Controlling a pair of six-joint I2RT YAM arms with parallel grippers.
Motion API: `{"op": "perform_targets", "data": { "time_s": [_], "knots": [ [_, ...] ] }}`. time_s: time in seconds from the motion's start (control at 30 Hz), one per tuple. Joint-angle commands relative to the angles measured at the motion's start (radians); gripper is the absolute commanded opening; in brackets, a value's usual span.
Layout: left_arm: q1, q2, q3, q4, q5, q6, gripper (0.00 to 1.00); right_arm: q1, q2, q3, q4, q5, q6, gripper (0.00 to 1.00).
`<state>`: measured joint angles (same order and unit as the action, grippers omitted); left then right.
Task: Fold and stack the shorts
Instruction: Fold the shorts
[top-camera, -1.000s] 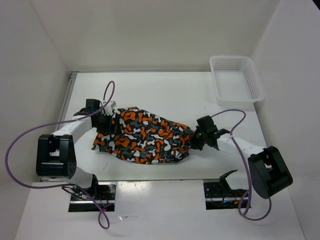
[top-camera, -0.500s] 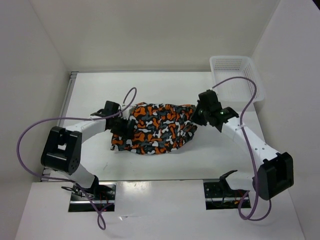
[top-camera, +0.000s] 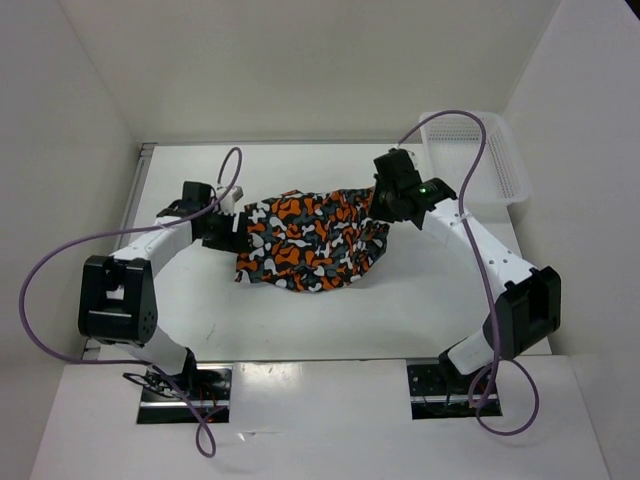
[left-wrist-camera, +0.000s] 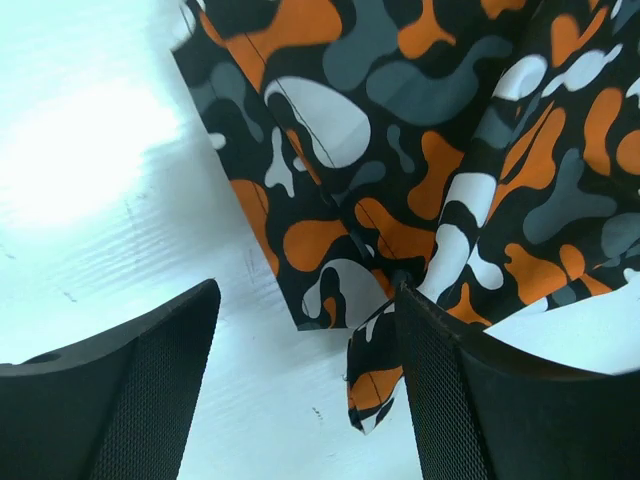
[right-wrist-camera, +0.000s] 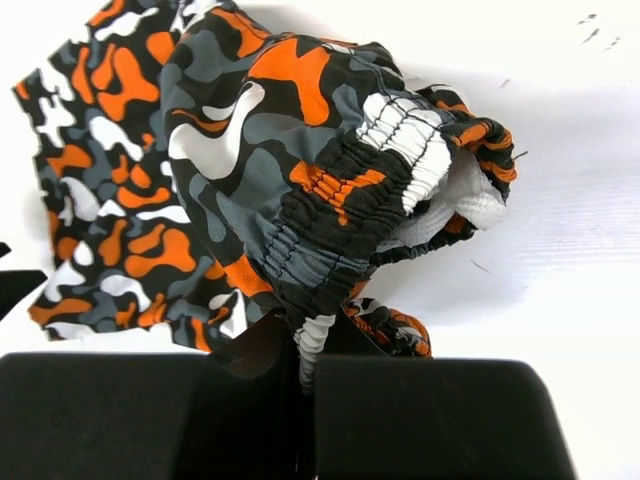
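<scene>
MID-FOLD, FAR FROM DONE: the camo shorts (top-camera: 310, 240) lie in a rumpled heap at the centre of the white counter (top-camera: 430, 290), between the two arms. The right fingers (right-wrist-camera: 420, 420) are clamped shut on the elastic waistband (right-wrist-camera: 350, 200) at the cloth's far-right end, where it puckers up w/ white lining showing. The left fingers (left-wrist-camera: 140, 400) stand wide apart and grip nothing. A loose hem corner (left-wrist-camera: 365, 385) lies on the counter between them, right against one finger.

Progress looks early. No clean crease or flat edge shows, and the fabric is doubled over itself rather than squared. Prob. left to do: get a hold on the left side, pull the cloth flat, make the folds, then set it down. Only one pair is in view, so there is no stack yet.

Around it, a white mesh basket (top-camera: 512, 165) sits at the far-right corner, just beyond the right arm and apart from the shorts. Purple cables (top-camera: 60, 260) loop off both arms, and in the overhead view the right one crosses the basket. The bunched waistband looks like the main snag.
</scene>
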<state>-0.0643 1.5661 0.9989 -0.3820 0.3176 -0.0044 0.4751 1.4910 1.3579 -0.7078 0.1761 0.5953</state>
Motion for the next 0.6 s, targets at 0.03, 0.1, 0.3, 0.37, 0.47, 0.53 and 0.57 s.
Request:
{"op": "perform_targets", "data": {
  "time_s": [0.03,0.1,0.3,0.37,0.47,0.53,0.57],
  "knots": [
    [-0.003,0.031,-0.017,0.012,0.052,0.004,0.78,0.034,0.023,0.093,-0.012,0.043,-0.04,0.0],
    [-0.003,0.041,-0.028,0.037,0.061,0.004,0.78,0.066,0.057,0.125,-0.033,0.063,-0.04,0.0],
    [-0.003,0.071,-0.028,0.055,0.081,0.004,0.75,0.108,0.089,0.15,-0.033,0.074,-0.031,0.0],
    [-0.003,0.071,-0.028,0.066,0.081,0.004,0.73,0.117,0.089,0.15,-0.033,0.074,-0.031,0.0],
    [-0.003,0.08,-0.04,0.087,0.092,0.004,0.66,0.126,0.109,0.159,-0.033,0.074,-0.031,0.0],
    [-0.003,0.09,-0.049,0.098,0.103,0.004,0.55,0.155,0.12,0.185,-0.024,0.065,-0.031,0.0],
    [-0.003,0.103,-0.049,0.098,0.103,0.004,0.52,0.166,0.12,0.185,-0.013,0.065,-0.031,0.0]
  ]
}}
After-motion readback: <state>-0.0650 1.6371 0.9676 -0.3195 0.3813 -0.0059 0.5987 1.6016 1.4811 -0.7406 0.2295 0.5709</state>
